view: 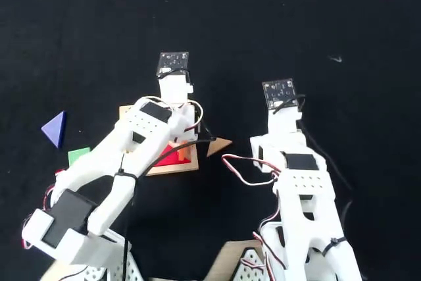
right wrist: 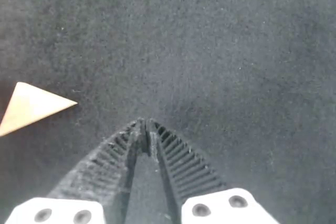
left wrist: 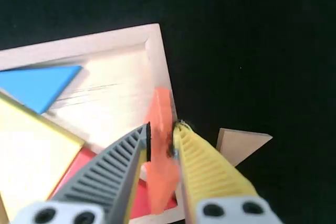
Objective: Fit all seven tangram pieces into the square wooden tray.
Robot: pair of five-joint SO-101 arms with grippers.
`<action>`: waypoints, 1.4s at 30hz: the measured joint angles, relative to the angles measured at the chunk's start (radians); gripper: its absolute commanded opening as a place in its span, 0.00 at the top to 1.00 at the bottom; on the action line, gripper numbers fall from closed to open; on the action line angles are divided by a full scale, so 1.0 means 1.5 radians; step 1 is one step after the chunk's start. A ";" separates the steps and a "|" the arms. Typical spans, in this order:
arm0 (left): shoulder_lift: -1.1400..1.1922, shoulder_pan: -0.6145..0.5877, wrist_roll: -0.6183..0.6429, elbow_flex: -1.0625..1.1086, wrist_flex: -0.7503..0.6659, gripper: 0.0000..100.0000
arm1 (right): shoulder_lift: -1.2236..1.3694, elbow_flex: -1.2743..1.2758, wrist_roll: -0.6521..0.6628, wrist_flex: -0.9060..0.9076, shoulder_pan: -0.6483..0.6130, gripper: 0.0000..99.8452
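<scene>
Jaws on left gripper clamp the orange piece on edge, over the wooden tray mid-tabletop, against its rim. Right gripper jaws clenched, nothing between them. Tip orange flat into the bare slot beside the blue triangle; clear the rim before release.

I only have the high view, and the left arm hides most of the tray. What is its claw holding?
Observer: The left claw is shut on an orange piece, held on edge beside the tray wall.
Operator: I see a red piece in there; what else?
Observer: A blue triangle and a yellow piece lie flat inside.
Operator: And the right claw?
Observer: Shut, nothing in it, over bare cloth.
</scene>
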 measured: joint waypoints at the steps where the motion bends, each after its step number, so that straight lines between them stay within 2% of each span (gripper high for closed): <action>1: 0.000 0.000 0.000 0.000 0.000 0.91 | 0.000 0.000 0.000 0.000 0.000 0.99; 7: 0.000 -0.031 -0.003 0.000 0.000 0.91 | 0.000 0.000 0.000 0.000 0.000 0.99; 14: 0.000 -0.048 -0.051 0.000 0.003 0.90 | 0.000 0.000 0.000 0.000 0.000 0.99; 20: 0.001 -0.037 -0.051 -0.027 0.076 0.88 | 0.000 0.000 0.000 0.000 0.000 0.99; 26: 0.019 -0.101 -0.053 -0.029 0.086 0.85 | 0.000 0.000 0.000 0.000 0.000 0.99; 33: 0.059 -0.091 -0.055 -0.031 0.086 0.85 | 0.000 0.000 0.000 0.000 0.000 0.99; 38: 0.139 -0.111 -0.055 -0.100 0.081 0.85 | 0.000 0.000 0.000 0.000 0.000 0.99; 42: 0.174 -0.148 -0.054 -0.173 0.155 0.85 | 0.000 0.000 0.000 0.000 0.000 0.99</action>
